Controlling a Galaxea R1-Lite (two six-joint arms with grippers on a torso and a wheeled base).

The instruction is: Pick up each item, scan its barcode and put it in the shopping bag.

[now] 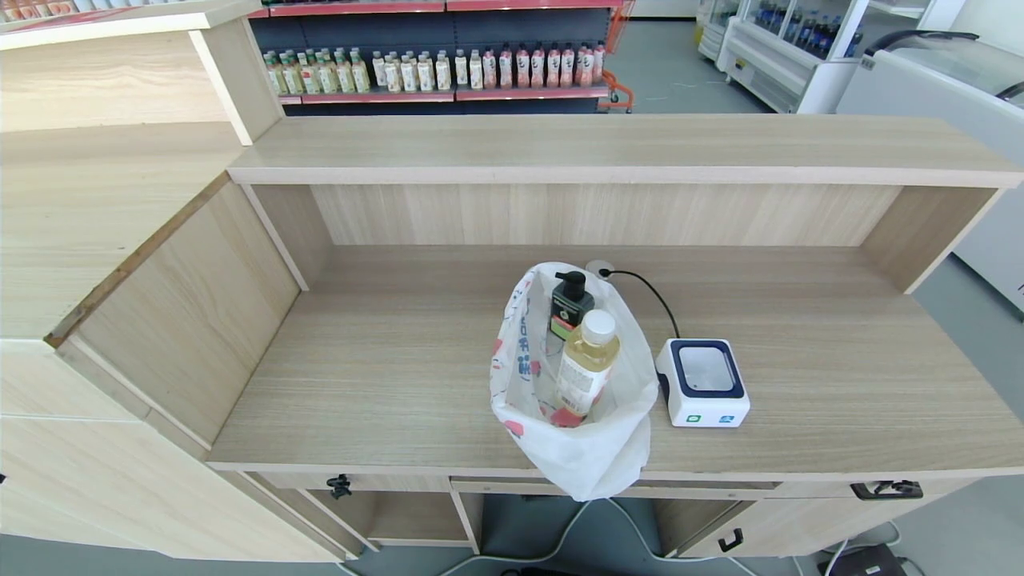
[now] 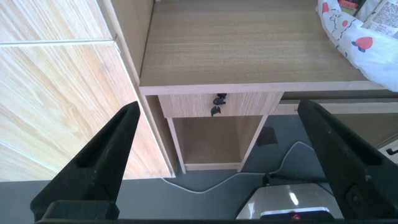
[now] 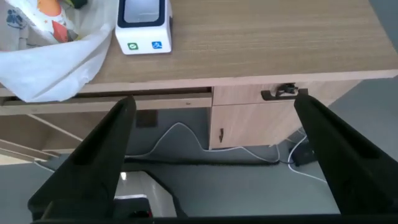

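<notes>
At a shop checkout, a long wooden counter [image 1: 800, 360] carries the shopping bag [image 1: 596, 460], which stands open near the front edge with its white lip drooping over that edge at six o'clock. Both arms hang above and in front of the counter. The left pincer [image 2: 221, 109] is spread wide and holds nothing, higher than a black drawer handle [image 2: 218, 104]. The right pincer [image 3: 214, 102] is just as wide and just as empty, facing the counter's front and higher than the scanner [image 1: 704, 384].

The scanner, a white box with a dark-framed window facing up, sits just beside the bag at its three o'clock. Inside the bag, a pale yellow bottle [image 1: 586, 364] with a white cap leans at the six o'clock side. A dark pump bottle [image 1: 570, 308] stands behind it at twelve o'clock, apparently touching it. A black cable [image 1: 652, 296] runs from the scanner toward eleven o'clock and into a port in the counter.

With two items bagged, the job reads as done or nearly so (whether either was scanned cannot be told from here). Any further move is best made with both pincers high and well apart from the drooping lip, since a snag there could pull the bag off the front edge and tip the leaning bottle. A descending arm should also come down wide of the handles under the counter.
</notes>
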